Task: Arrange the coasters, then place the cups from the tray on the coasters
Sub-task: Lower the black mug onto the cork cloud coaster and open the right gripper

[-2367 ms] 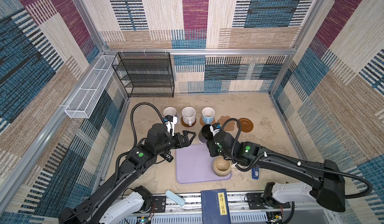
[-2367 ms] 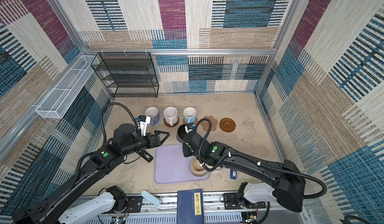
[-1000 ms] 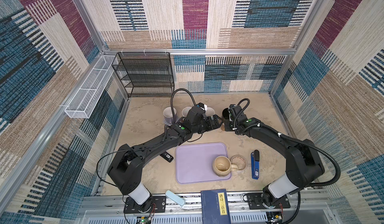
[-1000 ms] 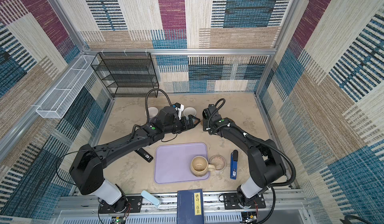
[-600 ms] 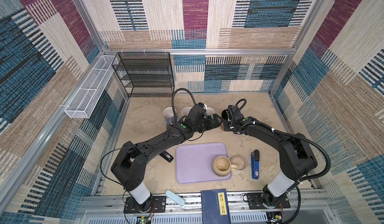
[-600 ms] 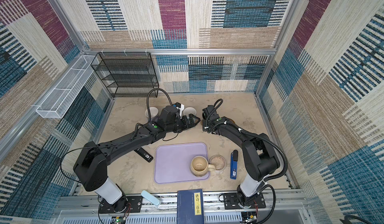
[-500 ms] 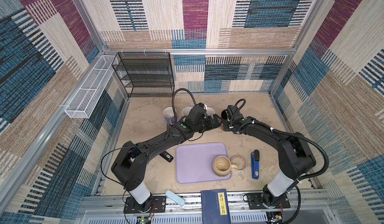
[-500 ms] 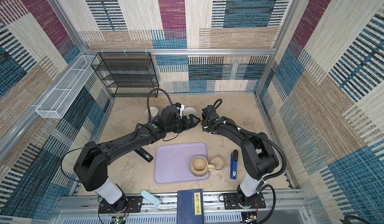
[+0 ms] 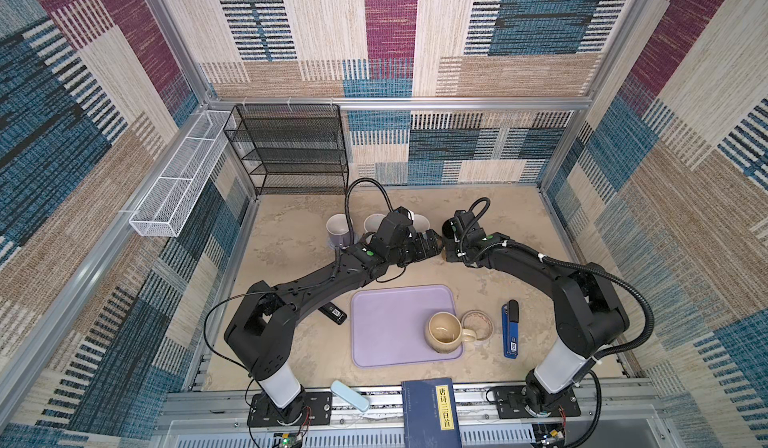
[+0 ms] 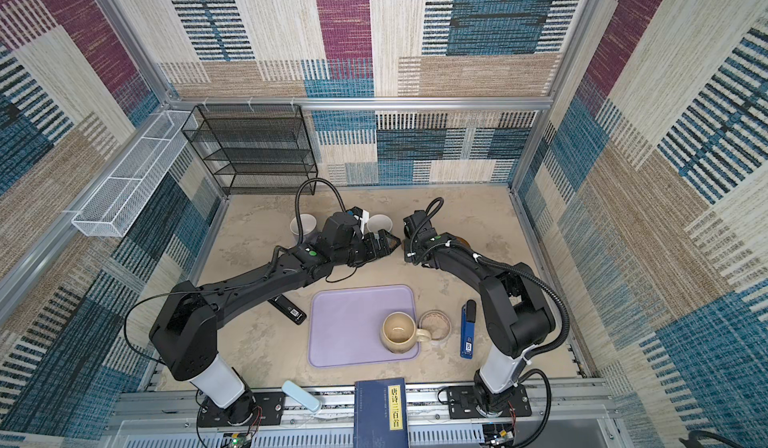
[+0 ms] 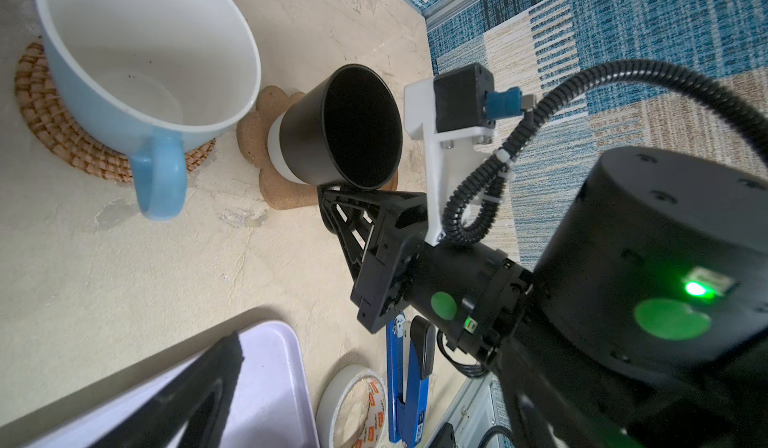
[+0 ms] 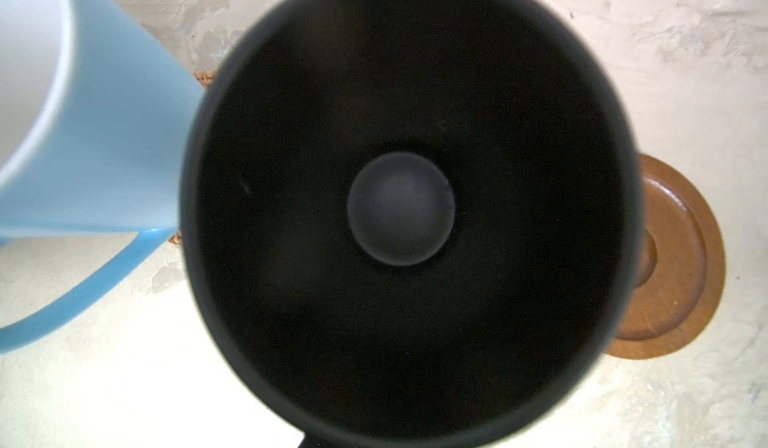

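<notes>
Evidently the right gripper [image 11: 330,192] pinches the matte black mug [image 11: 340,130], holding it upright on the paw-shaped cork coaster [image 11: 251,134] near the worktop's far edge, likely to seat it squarely; the left gripper [image 9: 435,245] hovers spread alongside.

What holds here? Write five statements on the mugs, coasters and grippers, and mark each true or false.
1. The cream-beige mug stands on the lilac tray. True.
2. The light blue mug sits on a wooden disc. False: it sits on the woven rattan coaster.
3. The black mug sits on the paw-shaped cork coaster. True.
4. The left gripper holds a mug. False: it is open and empty.
5. The right gripper is open over the tray. False: it is shut on the black mug.
</notes>
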`<state>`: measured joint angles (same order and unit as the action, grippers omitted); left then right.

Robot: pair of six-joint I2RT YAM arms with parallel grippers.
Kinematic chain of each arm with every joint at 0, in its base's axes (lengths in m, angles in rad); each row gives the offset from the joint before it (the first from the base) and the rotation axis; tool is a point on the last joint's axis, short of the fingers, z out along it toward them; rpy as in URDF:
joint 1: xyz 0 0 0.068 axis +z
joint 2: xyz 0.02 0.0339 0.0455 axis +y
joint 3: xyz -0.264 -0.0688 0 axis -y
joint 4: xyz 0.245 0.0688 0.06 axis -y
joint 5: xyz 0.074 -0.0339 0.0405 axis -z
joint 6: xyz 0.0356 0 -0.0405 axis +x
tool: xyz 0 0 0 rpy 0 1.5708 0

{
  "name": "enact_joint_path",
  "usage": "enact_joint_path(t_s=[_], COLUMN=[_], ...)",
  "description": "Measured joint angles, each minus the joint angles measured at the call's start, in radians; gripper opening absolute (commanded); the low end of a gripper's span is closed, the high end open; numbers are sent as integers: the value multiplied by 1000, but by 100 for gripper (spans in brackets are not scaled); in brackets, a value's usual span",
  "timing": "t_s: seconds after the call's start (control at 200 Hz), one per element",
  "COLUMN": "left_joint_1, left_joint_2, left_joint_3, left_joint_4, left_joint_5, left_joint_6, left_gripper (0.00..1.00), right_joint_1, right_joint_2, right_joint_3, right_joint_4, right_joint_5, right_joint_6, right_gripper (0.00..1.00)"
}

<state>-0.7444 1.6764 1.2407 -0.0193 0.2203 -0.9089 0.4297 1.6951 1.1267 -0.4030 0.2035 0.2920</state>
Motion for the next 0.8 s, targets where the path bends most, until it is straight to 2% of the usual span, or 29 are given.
enact_joint_path(t_s=[0.331,0.411,0.466,0.506,0.801], left_joint_1=[0,0,0,0,0], left_joint_2=[-8,-13,-15,-16,-31], left_joint_3=[-14,-16,-17,-17,-24], left_joint_4=[0,0,0,0,-10], left_joint_5=[0,0,0,-1,-7], left_joint_6=[0,0,0,0,4], left_gripper=[99,99,99,99,99], right_joint_1=[-6,-6,-6,-6,-6], right_joint_2=[4,4,4,4,-16], right_joint_3=[-8,-8,-7,-5,6], right_joint_4=[-5,-11,-13,-15,-13], right_joint_5=[-6,-6,-6,-6,2], right_joint_6=[5,11,14,22,26], right_gripper=[0,16,30,35,43])
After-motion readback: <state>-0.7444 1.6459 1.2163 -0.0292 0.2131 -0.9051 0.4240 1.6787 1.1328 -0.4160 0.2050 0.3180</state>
